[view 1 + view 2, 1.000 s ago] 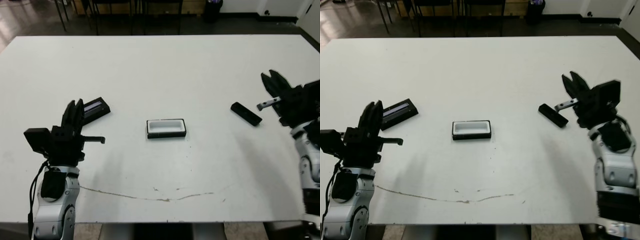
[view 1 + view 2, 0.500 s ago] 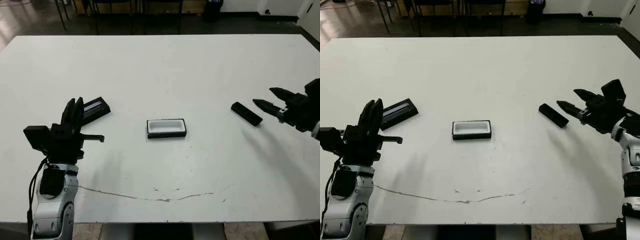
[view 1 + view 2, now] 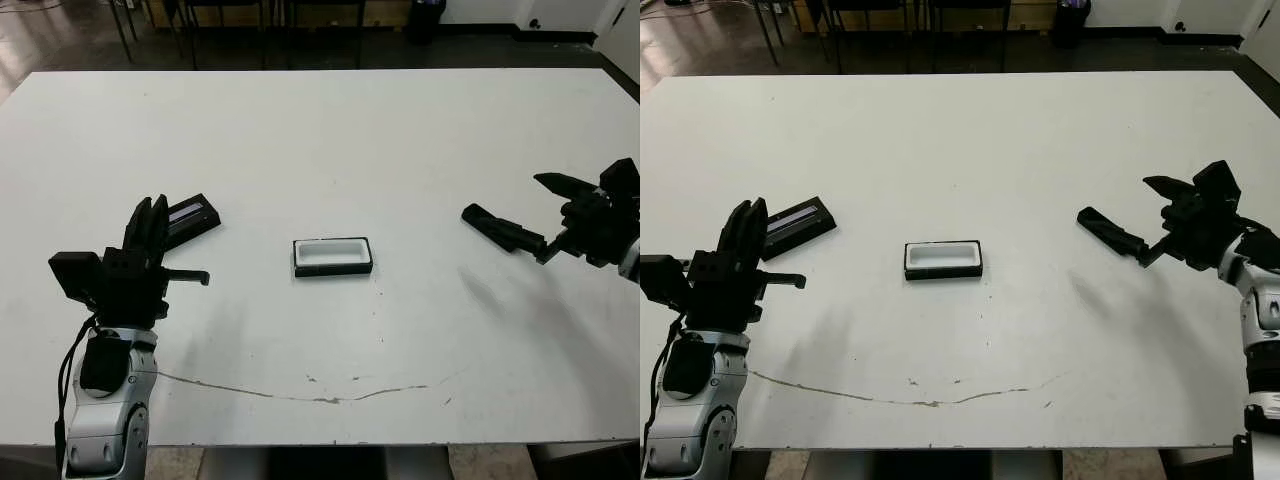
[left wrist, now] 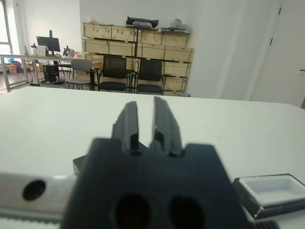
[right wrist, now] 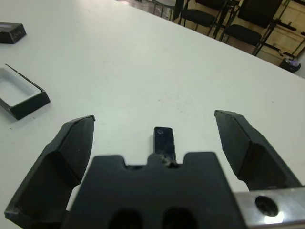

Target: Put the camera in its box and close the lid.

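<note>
Black, with its two fingers spread wide, the right gripper (image 5: pixel 155 138) sits over the near end of the narrow dark flat camera (image 5: pixel 165 140), which lies on the white table (image 3: pixel 330 140) between those fingers. The white-lined shallow black box (image 3: pixel 333 256) rests well apart toward the other arm. The left gripper (image 4: pixel 146 125), fingers nearly together and holding nothing, is just beside the flat black grey-striped lid (image 3: pixel 190 219).

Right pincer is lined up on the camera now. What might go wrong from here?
The camera lies flat on the table between the open right pincer fingers; closing may push it or slip off. The box sits loose mid-table and may slide during insertion. The lid lies close beside the left pincer, which may knock it.
</note>
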Motion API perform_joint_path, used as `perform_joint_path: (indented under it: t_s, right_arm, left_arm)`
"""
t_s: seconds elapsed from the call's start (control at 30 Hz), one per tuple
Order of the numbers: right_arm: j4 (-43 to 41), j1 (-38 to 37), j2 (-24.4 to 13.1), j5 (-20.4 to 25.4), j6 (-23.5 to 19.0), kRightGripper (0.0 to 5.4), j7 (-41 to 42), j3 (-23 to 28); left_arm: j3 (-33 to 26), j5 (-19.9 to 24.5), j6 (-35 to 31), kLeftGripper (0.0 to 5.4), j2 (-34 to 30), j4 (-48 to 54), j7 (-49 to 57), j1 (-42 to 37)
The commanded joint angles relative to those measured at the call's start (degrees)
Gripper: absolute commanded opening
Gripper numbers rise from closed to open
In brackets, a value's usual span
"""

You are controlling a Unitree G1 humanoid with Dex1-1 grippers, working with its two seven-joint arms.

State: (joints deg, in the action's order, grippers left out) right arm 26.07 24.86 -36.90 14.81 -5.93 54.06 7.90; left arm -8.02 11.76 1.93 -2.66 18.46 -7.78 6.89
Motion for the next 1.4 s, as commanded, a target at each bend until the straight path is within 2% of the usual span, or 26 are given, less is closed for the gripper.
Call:
perform_joint_path:
  t_s: [0.03, 0.17, 0.5, 0.73, 0.93, 1.13, 1.4]
  right_arm:
    - [-0.45, -1.02, 0.72, 0.25, -2.41, 5.38, -0.44, -0.47]
    - [-0.57, -1.43, 1.59, 0.01, -3.91, 5.38, -2.21, -0.61]
    - [1.74, -1.98, 3.27, -1.45, -3.17, 5.38, -2.68, -3.21]
    - [7.05, -1.00, 4.08, -2.47, -2.16, 5.38, -1.87, -4.70]
    - [11.89, -0.02, 3.71, -2.63, -3.81, 5.38, -2.00, -4.55]
    - [15.84, 0.46, 3.50, -2.65, -2.60, 5.38, -2.83, -3.26]
    - [19.14, 0.68, 3.91, -3.26, 1.63, 5.38, -5.08, -1.82]
  left_arm:
    - [-0.56, 0.63, -0.02, 0.00, -0.81, -1.55, -0.61, 0.69]
    - [-0.63, 0.36, 0.06, 0.00, -0.79, -1.58, -0.59, 0.79]
    - [-0.54, -0.70, 0.74, 0.00, -0.91, -1.53, -0.39, 1.10]
    - [-0.81, 0.03, 0.58, 0.00, -0.98, -1.31, -0.71, 1.28]
    - [-0.97, -0.07, 0.39, 0.00, -1.32, -1.29, -0.83, 1.47]
    - [-1.40, 1.01, 0.95, 0.00, -1.47, -2.06, -1.60, 1.43]
    - [-1.37, 0.94, 0.98, 0.00, -1.64, -2.52, -1.71, 1.32]
